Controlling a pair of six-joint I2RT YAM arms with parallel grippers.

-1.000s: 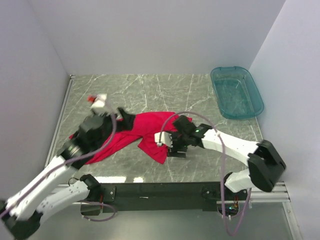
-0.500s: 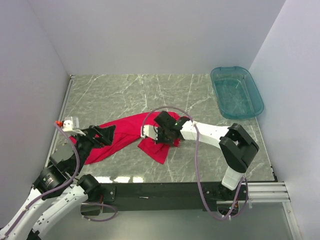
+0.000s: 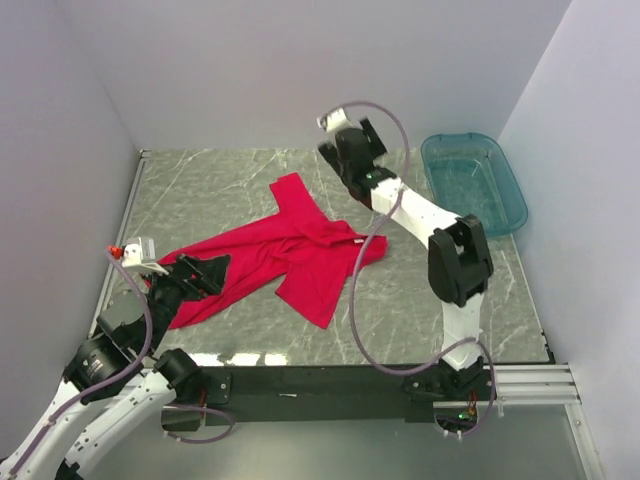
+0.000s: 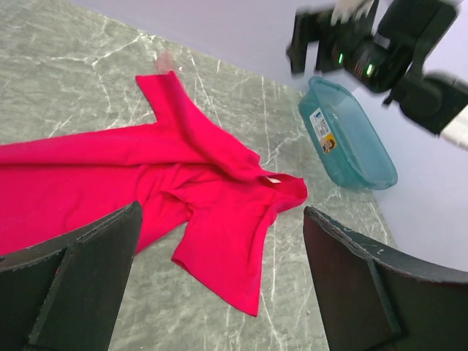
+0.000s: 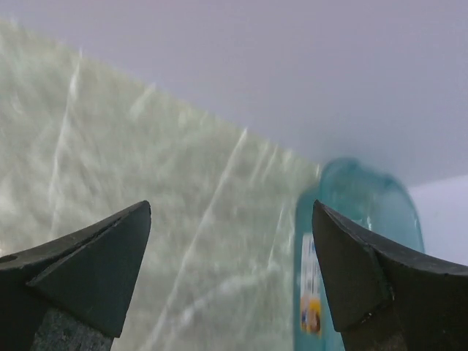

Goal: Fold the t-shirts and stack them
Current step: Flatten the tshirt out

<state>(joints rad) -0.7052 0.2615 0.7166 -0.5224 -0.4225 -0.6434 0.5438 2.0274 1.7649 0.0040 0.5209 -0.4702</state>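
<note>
The red t-shirt (image 3: 280,255) lies crumpled and partly spread on the marble table, one sleeve pointing to the back (image 3: 292,190). It also shows in the left wrist view (image 4: 183,183), with its white neck label (image 4: 274,179). My left gripper (image 3: 208,272) hovers open and empty over the shirt's left end; its jaws stand wide apart (image 4: 221,212). My right gripper (image 3: 340,155) is raised high near the back wall, open and empty (image 5: 231,208), well clear of the shirt.
A teal plastic bin (image 3: 472,183) stands at the back right; it also shows in the right wrist view (image 5: 355,241) and the left wrist view (image 4: 344,135). Walls close in the table on the left, back and right.
My right gripper has let go of the shirt and swung up to the back wall. The shirt now lies spread further back, with a sleeve laid out. The left arm pulled back, then held.
</note>
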